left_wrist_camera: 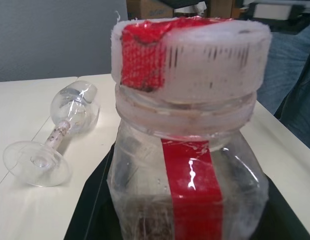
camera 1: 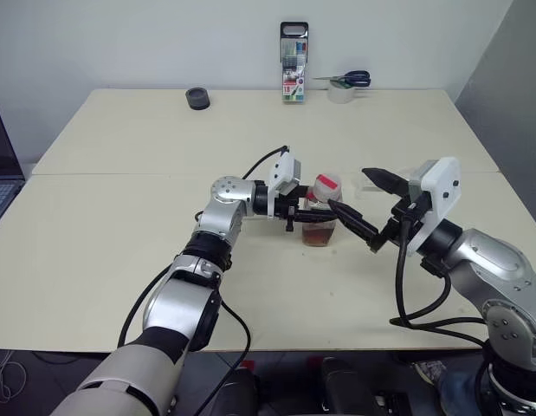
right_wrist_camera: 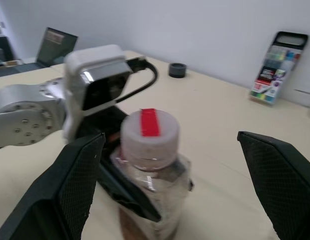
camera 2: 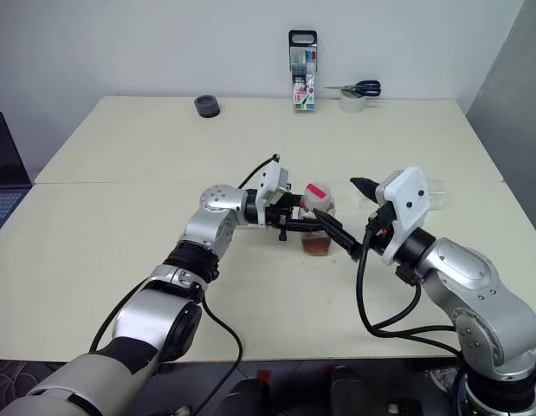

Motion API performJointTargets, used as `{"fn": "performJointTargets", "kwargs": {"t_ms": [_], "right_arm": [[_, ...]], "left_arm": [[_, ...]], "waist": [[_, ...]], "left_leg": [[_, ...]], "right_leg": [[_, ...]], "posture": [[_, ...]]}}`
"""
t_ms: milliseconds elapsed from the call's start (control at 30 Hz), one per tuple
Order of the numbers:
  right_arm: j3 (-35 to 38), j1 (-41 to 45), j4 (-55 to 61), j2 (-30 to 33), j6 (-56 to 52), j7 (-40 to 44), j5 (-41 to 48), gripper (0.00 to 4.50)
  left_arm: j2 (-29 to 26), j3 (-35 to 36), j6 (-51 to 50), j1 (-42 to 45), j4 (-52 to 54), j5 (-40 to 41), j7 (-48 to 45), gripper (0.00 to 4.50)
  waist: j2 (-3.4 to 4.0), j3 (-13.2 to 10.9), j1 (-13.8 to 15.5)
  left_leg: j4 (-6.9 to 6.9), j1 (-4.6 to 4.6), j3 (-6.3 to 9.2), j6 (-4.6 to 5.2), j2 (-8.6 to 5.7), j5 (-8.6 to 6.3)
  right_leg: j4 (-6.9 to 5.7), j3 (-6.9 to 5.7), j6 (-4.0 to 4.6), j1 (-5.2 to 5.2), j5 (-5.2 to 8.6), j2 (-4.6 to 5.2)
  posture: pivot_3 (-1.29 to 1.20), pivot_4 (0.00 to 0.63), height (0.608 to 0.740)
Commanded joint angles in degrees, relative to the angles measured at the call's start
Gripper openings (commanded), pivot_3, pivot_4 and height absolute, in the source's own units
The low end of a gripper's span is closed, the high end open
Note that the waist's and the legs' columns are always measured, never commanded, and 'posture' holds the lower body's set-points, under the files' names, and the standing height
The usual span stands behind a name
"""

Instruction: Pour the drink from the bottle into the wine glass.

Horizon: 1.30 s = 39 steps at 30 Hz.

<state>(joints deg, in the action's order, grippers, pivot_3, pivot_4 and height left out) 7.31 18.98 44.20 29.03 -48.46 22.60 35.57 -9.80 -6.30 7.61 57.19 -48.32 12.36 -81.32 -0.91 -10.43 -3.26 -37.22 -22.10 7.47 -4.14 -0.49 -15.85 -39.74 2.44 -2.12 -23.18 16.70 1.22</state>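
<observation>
Jaws wide apart, our right gripper hung just beside the capped bottle, while our left gripper clamped the bottle's body upright above the table. We judged the thin plastic light and springy, with little drink low inside, so the ribbed cap looked the surest hold for twisting. Beyond, the glass lay toppled on its side, fragile and prone to roll; we would take it by the stem.

My left gripper clamps the small clear squarish plastic bottle; the clear stemmed wine glass lies toppled on the pale table behind it.
</observation>
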Motion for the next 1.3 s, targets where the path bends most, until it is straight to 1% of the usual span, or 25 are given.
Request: {"fn": "performJointTargets", "kwargs": {"t_ms": [33,133,267,467,633,933,1300], "right_arm": [[-3.2,2.9,0.8,0.4,1.0,-0.7,-1.4,4.50],[-6.6,4.7,-1.7,0.0,2.9,-1.9,-5.4,4.50],[-9.1,5.9,-4.2,-0.2,5.3,-2.2,-9.2,4.50],[-9.4,6.9,-6.5,-2.0,7.1,-3.2,-11.9,4.50],[-7.3,6.4,-6.4,-3.9,6.7,-3.6,-10.8,4.50],[-5.5,3.8,-5.2,-2.4,5.3,-3.0,-11.0,4.50],[-3.9,3.1,-4.3,-1.7,4.2,-3.2,-9.1,4.50]], "left_arm": [[0.0,1.3,-0.2,2.6,0.9,1.2,-0.6,1.71],[0.1,1.4,-0.5,2.8,1.1,1.4,-0.9,1.71],[0.1,1.3,-0.9,2.9,1.4,1.5,-1.1,1.71],[-0.1,1.0,-1.0,2.5,1.9,1.4,-1.6,1.71],[-0.1,1.0,-1.1,2.3,2.2,1.3,-1.8,1.71],[-0.2,0.8,-0.8,1.9,2.3,1.1,-2.0,1.71],[-0.4,0.7,-0.8,1.5,2.5,1.0,-2.0,1.71]], "waist": [[0.00,0.0,0.0],[0.00,0.0,0.0],[0.00,0.0,0.0],[0.00,0.0,0.0],[0.00,0.0,0.0],[0.00,0.0,0.0],[0.00,0.0,0.0]], "left_leg": [[-0.01,0.00,0.01,0.00,0.00,0.00],[-0.02,0.00,0.01,0.00,0.00,0.00],[-0.04,-0.01,0.01,0.00,-0.01,0.00],[-0.04,-0.01,0.03,-0.01,0.00,0.01],[-0.04,-0.01,0.03,-0.01,0.00,0.01],[-0.04,-0.01,0.03,-0.01,0.00,0.00],[-0.04,-0.01,0.02,0.00,-0.01,0.00]], "right_leg": [[-0.01,-0.01,0.00,0.00,0.00,-0.01],[-0.02,-0.01,0.00,0.00,0.00,-0.01],[-0.02,-0.01,0.00,0.00,0.00,0.00],[-0.03,-0.02,0.00,0.00,0.00,0.00],[-0.03,-0.02,0.00,0.00,0.00,0.00],[-0.03,-0.01,0.00,-0.01,0.00,0.00],[-0.04,-0.01,0.00,0.00,0.00,0.00]], "posture": [[0.00,0.150,0.740],[0.00,0.150,0.740],[0.00,0.150,0.740],[0.00,0.150,0.740],[0.00,0.150,0.740],[0.00,0.150,0.740],[0.00,0.150,0.740]]}}
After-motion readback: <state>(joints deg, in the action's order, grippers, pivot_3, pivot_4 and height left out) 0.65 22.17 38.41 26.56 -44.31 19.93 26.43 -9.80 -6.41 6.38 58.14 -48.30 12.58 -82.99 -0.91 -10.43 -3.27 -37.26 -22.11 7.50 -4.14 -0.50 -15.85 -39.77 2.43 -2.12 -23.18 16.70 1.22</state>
